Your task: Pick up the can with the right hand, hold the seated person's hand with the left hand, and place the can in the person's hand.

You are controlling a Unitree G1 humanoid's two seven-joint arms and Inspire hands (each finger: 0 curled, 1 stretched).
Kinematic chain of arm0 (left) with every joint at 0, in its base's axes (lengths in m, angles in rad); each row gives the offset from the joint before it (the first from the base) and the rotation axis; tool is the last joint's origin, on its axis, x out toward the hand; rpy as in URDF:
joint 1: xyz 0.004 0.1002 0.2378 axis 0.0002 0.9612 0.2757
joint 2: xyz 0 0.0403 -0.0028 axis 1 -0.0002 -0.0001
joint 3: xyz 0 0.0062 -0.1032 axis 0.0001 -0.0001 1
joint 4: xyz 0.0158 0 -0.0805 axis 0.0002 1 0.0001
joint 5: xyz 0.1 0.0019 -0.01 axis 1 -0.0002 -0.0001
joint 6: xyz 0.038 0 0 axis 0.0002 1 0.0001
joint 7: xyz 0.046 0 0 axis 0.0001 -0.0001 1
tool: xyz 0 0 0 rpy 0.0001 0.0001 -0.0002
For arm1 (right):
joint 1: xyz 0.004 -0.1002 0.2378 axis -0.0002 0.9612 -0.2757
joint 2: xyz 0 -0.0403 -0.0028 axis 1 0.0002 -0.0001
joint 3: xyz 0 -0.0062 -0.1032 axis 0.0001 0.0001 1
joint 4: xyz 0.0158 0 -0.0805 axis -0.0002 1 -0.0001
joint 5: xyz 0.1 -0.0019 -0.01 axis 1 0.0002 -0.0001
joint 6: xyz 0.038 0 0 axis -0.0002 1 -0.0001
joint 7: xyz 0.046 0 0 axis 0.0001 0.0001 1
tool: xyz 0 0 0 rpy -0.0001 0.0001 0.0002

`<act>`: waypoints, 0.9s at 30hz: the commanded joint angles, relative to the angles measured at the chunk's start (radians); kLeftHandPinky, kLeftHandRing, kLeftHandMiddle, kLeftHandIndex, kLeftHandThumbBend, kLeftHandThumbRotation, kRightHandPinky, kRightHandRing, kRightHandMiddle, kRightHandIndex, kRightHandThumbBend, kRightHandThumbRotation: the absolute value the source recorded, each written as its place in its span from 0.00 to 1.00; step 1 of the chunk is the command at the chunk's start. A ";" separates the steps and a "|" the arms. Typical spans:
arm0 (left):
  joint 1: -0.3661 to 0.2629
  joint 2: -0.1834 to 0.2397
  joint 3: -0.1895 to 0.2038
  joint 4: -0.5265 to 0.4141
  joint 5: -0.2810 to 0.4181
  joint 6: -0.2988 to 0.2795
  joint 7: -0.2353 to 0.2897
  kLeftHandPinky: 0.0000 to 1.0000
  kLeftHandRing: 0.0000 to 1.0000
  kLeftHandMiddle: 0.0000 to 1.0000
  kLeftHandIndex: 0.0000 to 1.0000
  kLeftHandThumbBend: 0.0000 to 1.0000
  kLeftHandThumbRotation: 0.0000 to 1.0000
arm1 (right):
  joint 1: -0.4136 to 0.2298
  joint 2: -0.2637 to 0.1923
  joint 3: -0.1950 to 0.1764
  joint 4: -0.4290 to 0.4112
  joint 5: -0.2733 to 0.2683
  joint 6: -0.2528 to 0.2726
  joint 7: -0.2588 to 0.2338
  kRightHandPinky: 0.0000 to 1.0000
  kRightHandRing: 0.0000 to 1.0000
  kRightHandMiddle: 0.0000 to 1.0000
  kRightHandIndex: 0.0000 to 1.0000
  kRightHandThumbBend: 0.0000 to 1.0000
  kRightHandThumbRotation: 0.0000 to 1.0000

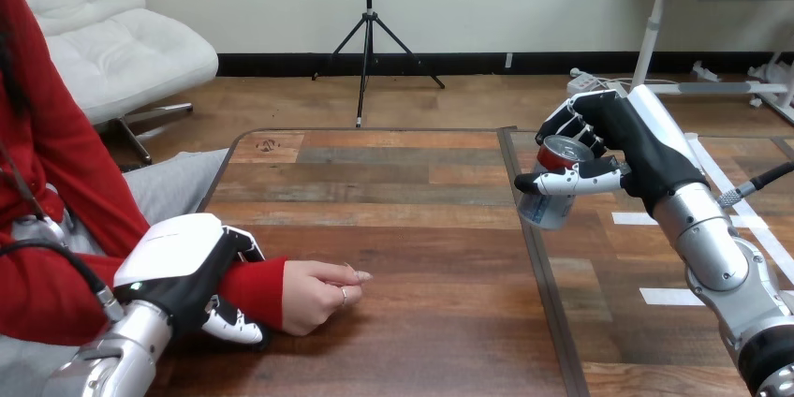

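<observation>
head view: right hand (625, 146) grips can (551, 202), left hand (180, 268) clasps person's wrist (262, 290).

1. The brown plank-topped wooden table (412, 200) spans the middle of the view, with a seam (534, 257) running front to back right of its centre.
2. The person's hand (314, 296) rests on the table's near left part, reaching in from the left side.
3. The robot's black-and-white left hand (183, 271) sits just left of it, fingers over and thumb under the red-sleeved wrist (257, 289), curled round it.
4. The robot's black-and-white right hand (623, 149) is at the right, further back, well apart from the person's hand.
5. The small cylindrical metal can (552, 205) sits tilted between that hand's thumb and fingers, on its left side, above the seam.
</observation>
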 commanded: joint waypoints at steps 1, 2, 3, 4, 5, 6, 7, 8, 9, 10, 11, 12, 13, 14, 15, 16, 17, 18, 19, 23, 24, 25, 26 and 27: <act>-0.062 0.006 -0.021 0.042 -0.003 -0.010 0.019 0.44 0.48 0.50 0.51 0.81 0.00 | -0.042 -0.025 -0.030 -0.063 0.027 -0.031 -0.007 0.32 0.35 0.42 0.45 0.79 0.00; -0.063 0.006 -0.023 0.045 -0.004 -0.012 0.020 0.43 0.47 0.50 0.50 0.81 0.00 | -0.041 -0.025 -0.029 -0.064 0.027 -0.029 -0.007 0.32 0.35 0.42 0.45 0.79 0.00; -0.066 0.006 -0.024 0.050 -0.007 -0.013 0.021 0.43 0.47 0.49 0.50 0.80 0.00 | -0.041 -0.025 -0.029 -0.065 0.027 -0.028 -0.008 0.32 0.35 0.42 0.45 0.79 0.00; -0.067 0.005 -0.025 0.053 -0.009 -0.014 0.022 0.42 0.46 0.49 0.49 0.80 0.00 | -0.041 -0.025 -0.028 -0.065 0.026 -0.028 -0.008 0.32 0.35 0.42 0.45 0.79 0.00; -0.069 0.005 -0.026 0.056 -0.010 -0.015 0.022 0.42 0.46 0.48 0.48 0.80 0.00 | -0.041 -0.025 -0.028 -0.065 0.026 -0.029 -0.009 0.32 0.35 0.42 0.45 0.79 0.00; -0.070 0.004 -0.027 0.058 -0.012 -0.016 0.022 0.42 0.46 0.48 0.48 0.79 0.00 | -0.041 -0.024 -0.028 -0.065 0.026 -0.028 -0.008 0.32 0.35 0.42 0.45 0.79 0.00; -0.071 0.004 -0.028 0.059 -0.013 -0.017 0.023 0.41 0.45 0.48 0.47 0.79 0.00 | -0.041 -0.024 -0.028 -0.065 0.027 -0.028 -0.008 0.32 0.35 0.42 0.45 0.79 0.00; -0.072 0.004 -0.029 0.061 -0.014 -0.018 0.024 0.41 0.45 0.47 0.47 0.79 0.00 | -0.041 -0.023 -0.028 -0.065 0.027 -0.028 -0.008 0.32 0.35 0.42 0.45 0.79 0.00; -0.073 0.003 -0.029 0.062 -0.016 -0.017 0.022 0.41 0.44 0.47 0.47 0.79 0.00 | -0.041 -0.023 -0.028 -0.065 0.026 -0.028 -0.009 0.32 0.35 0.42 0.45 0.79 0.00; -0.073 0.002 -0.029 0.062 -0.018 -0.016 0.020 0.41 0.44 0.47 0.46 0.78 0.00 | -0.041 -0.023 -0.027 -0.065 0.025 -0.028 -0.009 0.32 0.35 0.42 0.45 0.79 0.00; -0.074 0.001 -0.029 0.063 -0.019 -0.016 0.020 0.40 0.44 0.46 0.46 0.77 0.00 | -0.041 -0.023 -0.027 -0.065 0.025 -0.027 -0.010 0.32 0.35 0.42 0.45 0.79 0.00; -0.074 0.000 -0.030 0.062 -0.022 -0.015 0.017 0.40 0.44 0.46 0.46 0.77 0.00 | -0.041 -0.022 -0.027 -0.066 0.025 -0.026 -0.009 0.32 0.35 0.42 0.45 0.79 0.00; -0.074 0.000 -0.030 0.061 -0.024 -0.016 0.016 0.40 0.44 0.46 0.46 0.77 0.00 | -0.041 -0.022 -0.027 -0.066 0.025 -0.025 -0.009 0.32 0.35 0.42 0.45 0.80 0.00; -0.075 0.000 -0.030 0.061 -0.025 -0.016 0.015 0.40 0.44 0.46 0.46 0.76 0.00 | -0.041 -0.021 -0.027 -0.067 0.025 -0.025 -0.009 0.32 0.35 0.42 0.45 0.80 0.00; -0.075 -0.003 -0.031 0.058 -0.026 -0.010 0.012 0.40 0.44 0.46 0.46 0.76 0.00 | -0.041 -0.021 -0.026 -0.067 0.025 -0.024 -0.010 0.32 0.36 0.42 0.45 0.80 0.00; -0.075 -0.004 -0.032 0.056 -0.026 -0.006 0.010 0.41 0.44 0.46 0.46 0.76 0.00 | -0.042 -0.020 -0.026 -0.067 0.024 -0.023 -0.011 0.32 0.36 0.42 0.45 0.80 0.00; -0.075 -0.005 -0.033 0.055 -0.027 -0.003 0.008 0.41 0.44 0.46 0.46 0.75 0.00 | -0.042 -0.020 -0.026 -0.067 0.023 -0.023 -0.012 0.32 0.36 0.42 0.45 0.80 0.00; -0.074 -0.007 -0.033 0.055 -0.030 -0.003 0.008 0.41 0.44 0.46 0.46 0.75 0.00 | -0.042 -0.019 -0.025 -0.067 0.023 -0.023 -0.013 0.32 0.36 0.42 0.46 0.80 0.00; -0.074 -0.009 -0.032 0.055 -0.032 -0.003 0.009 0.41 0.44 0.46 0.46 0.75 0.00 | -0.042 -0.018 -0.025 -0.067 0.023 -0.023 -0.013 0.32 0.36 0.42 0.46 0.80 0.00; -0.073 -0.012 -0.035 0.052 -0.035 -0.003 0.010 0.40 0.43 0.46 0.45 0.73 0.00 | -0.041 -0.016 -0.024 -0.069 0.022 -0.024 -0.014 0.33 0.36 0.43 0.46 0.80 0.00; -0.073 -0.014 -0.036 0.052 -0.034 -0.005 0.013 0.40 0.43 0.46 0.45 0.73 0.00 | -0.042 -0.015 -0.023 -0.070 0.022 -0.025 -0.014 0.33 0.36 0.43 0.46 0.80 0.00; -0.073 -0.015 -0.037 0.053 -0.033 -0.006 0.016 0.40 0.43 0.45 0.45 0.72 0.00 | -0.042 -0.014 -0.023 -0.070 0.021 -0.026 -0.014 0.33 0.36 0.43 0.46 0.80 0.00; -0.073 -0.015 -0.037 0.053 -0.033 -0.007 0.018 0.40 0.43 0.45 0.45 0.72 0.00 | -0.042 -0.014 -0.023 -0.070 0.021 -0.026 -0.014 0.33 0.36 0.43 0.46 0.80 0.00; -0.073 -0.017 -0.039 0.053 -0.031 -0.009 0.022 0.40 0.42 0.45 0.45 0.71 0.00 | -0.042 -0.012 -0.023 -0.070 0.022 -0.026 -0.013 0.33 0.36 0.43 0.46 0.80 0.00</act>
